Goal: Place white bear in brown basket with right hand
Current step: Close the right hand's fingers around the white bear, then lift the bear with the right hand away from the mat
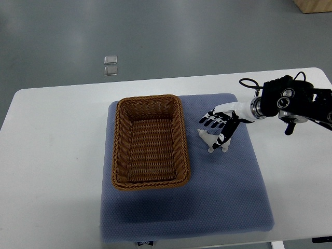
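Observation:
A small white bear [208,140] lies on the blue mat [228,192], just right of the brown wicker basket [149,142]. The basket is empty. My right hand [220,128] reaches in from the right edge and hovers directly over the bear. Its fingers are spread and point down and left, and they cover the bear's right part. I cannot tell if the fingertips touch the bear. The fingers are not closed on it. The left arm is out of view.
The mat lies on a white table [52,155]. The right forearm [295,104] crosses the table's right side. Two small clear squares [110,65] lie on the grey floor beyond the table. A wooden box corner [316,5] shows at the top right.

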Available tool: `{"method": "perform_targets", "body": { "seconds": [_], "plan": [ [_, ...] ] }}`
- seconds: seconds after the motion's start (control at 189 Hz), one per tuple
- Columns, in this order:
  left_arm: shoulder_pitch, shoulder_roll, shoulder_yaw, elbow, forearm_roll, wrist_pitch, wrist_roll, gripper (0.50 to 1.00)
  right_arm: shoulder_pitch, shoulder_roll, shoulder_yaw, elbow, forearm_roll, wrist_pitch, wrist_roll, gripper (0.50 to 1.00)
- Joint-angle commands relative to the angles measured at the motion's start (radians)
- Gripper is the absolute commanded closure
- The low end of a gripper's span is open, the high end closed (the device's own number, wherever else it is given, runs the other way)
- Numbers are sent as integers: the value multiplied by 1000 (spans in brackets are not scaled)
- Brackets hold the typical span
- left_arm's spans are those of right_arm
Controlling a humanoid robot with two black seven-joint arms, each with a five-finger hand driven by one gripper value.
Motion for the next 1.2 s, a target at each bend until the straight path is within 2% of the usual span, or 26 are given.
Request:
{"method": "perform_targets", "body": {
  "seconds": [0.0, 0.169, 0.27, 0.386, 0.444, 0.534, 0.593, 0.725, 0.995, 1.196],
  "plan": [
    [0, 0, 1, 0, 0, 0, 0, 500, -13, 1, 1, 1, 0, -7, 8, 587],
    [0, 0, -1, 3, 0, 0, 0, 500, -23, -2, 1, 2, -5, -9, 25, 605],
    [0, 0, -1, 5, 0, 2, 0, 500, -26, -2, 1, 4, -19, -10, 42, 668],
    [0, 0, -1, 5, 0, 0, 0, 500, -34, -5, 1, 7, -33, -21, 62, 711],
    [0, 0, -1, 5, 0, 2, 0, 500, -40, -8, 1, 11, -45, -21, 65, 775],
    [0, 0, 1, 6, 0, 2, 0, 500, -45, -11, -1, 11, -71, -23, 76, 828],
    [0, 0, 1, 8, 0, 2, 0, 500, -53, -12, -1, 11, -89, -21, 88, 891],
    [0, 0, 1, 8, 0, 2, 0, 500, -63, -14, -1, 13, -117, -23, 102, 997],
    [0, 0, 1, 8, 0, 2, 0, 500, -48, -49, 2, 25, -119, -21, 105, 1000],
    [0, 0, 1, 2, 0, 2, 0, 500, 65, -127, 16, 91, -99, -3, 105, 1000]
  ]
}}
